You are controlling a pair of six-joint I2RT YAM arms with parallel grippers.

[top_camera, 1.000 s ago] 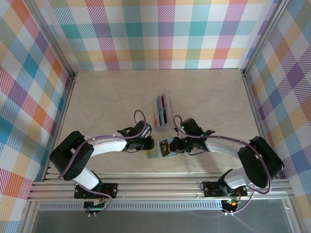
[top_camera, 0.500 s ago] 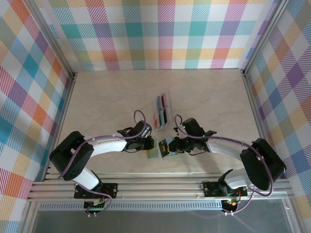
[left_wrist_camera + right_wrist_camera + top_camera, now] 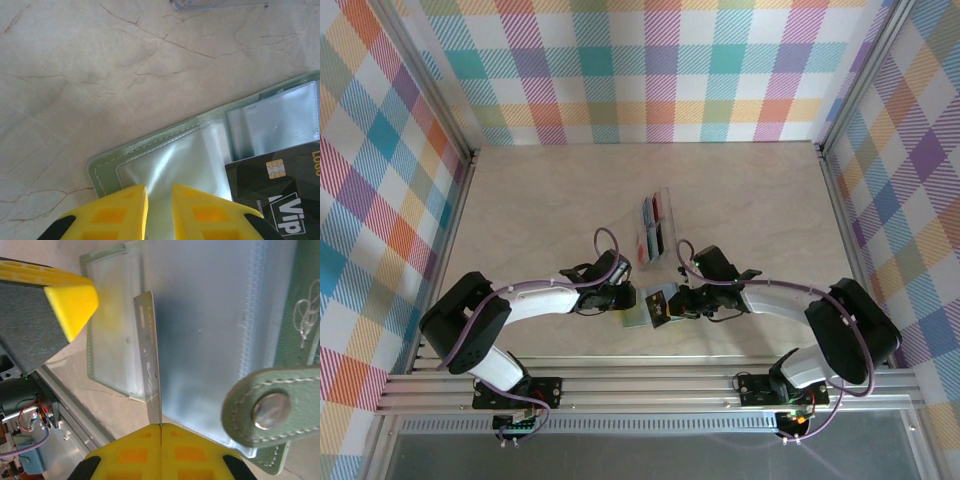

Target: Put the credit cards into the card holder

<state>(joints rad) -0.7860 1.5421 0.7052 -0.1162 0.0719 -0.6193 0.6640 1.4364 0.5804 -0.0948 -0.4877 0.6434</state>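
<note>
The grey-green card holder [image 3: 640, 312] lies open on the table between my grippers; its stitched border [image 3: 107, 170] frames clear sleeves [image 3: 215, 330]. My right gripper [image 3: 674, 301] [image 3: 161, 426] is shut on a dark credit card [image 3: 150, 355], seen edge-on, with its far end over the sleeves. In the left wrist view that card [image 3: 280, 185] shows a chip and VIP lettering. My left gripper [image 3: 626, 299] [image 3: 160, 192] rests on the left sleeve, fingers a narrow gap apart, nothing visibly pinched. More credit cards [image 3: 658, 211] in red, blue and teal sit in a tray.
The clear plastic tray [image 3: 667, 190] stands just behind the card holder. The holder's snap strap [image 3: 270, 407] lies over its right side. The aluminium frame rail [image 3: 650, 385] runs along the near edge, and checked walls enclose the table.
My right gripper has shifted slightly left with the dark card, further over the open card holder. The left gripper has stayed in place.
</note>
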